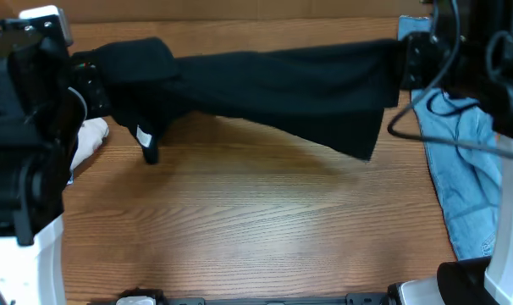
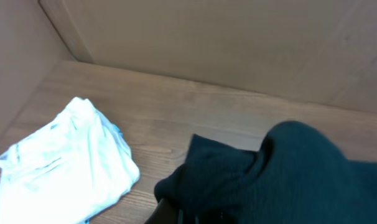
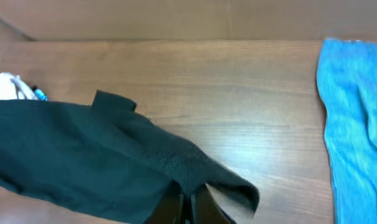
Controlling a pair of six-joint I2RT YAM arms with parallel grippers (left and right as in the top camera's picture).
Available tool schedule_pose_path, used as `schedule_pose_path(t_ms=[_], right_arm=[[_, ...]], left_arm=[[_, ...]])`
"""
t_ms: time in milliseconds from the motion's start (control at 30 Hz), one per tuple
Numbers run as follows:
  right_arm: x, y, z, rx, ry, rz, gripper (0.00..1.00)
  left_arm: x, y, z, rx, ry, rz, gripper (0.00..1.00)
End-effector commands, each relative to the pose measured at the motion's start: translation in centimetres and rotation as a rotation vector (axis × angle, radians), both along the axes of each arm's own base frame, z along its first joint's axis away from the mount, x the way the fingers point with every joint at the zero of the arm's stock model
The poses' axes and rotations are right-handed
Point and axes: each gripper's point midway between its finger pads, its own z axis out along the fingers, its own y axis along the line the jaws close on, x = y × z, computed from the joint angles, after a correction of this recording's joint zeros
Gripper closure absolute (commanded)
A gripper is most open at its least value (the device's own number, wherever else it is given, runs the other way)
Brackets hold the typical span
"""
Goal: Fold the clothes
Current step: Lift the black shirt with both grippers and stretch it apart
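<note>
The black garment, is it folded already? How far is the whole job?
Not yet. The white cloth looks folded at the left edge. The black garment hangs stretched between the left gripper and the right gripper, unfolded. The blue garment lies loose on the right, not yet folded.

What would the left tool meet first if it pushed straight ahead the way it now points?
The black garment bunched right in front of it; the left tool appears shut on it. Past that lie bare table, then the back panel. The white cloth sits off to the side; depth is unclear.
</note>
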Motion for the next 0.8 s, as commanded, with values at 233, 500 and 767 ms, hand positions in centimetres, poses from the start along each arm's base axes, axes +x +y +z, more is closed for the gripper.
schedule_pose_path(t_ms=[233,500,767], right_arm=[[1.6,0.0,-0.4,-0.006,0.008,-0.006,0.94],[11.6,-0.3,-8.5,-0.017,0.117,-0.039,0.94],[19.7,-3.1,-5.2,0.073,-0.157,-0.152,0.89]], left_arm=[[-1.4,-0.8,2.8,-0.006,-0.084,-0.044,0.96],[9.8,-1.7,-4.2,0.019,0.056,-0.115,0.96],[18.5,0.3,-2.5,0.041,-0.065,-0.081,0.96]])
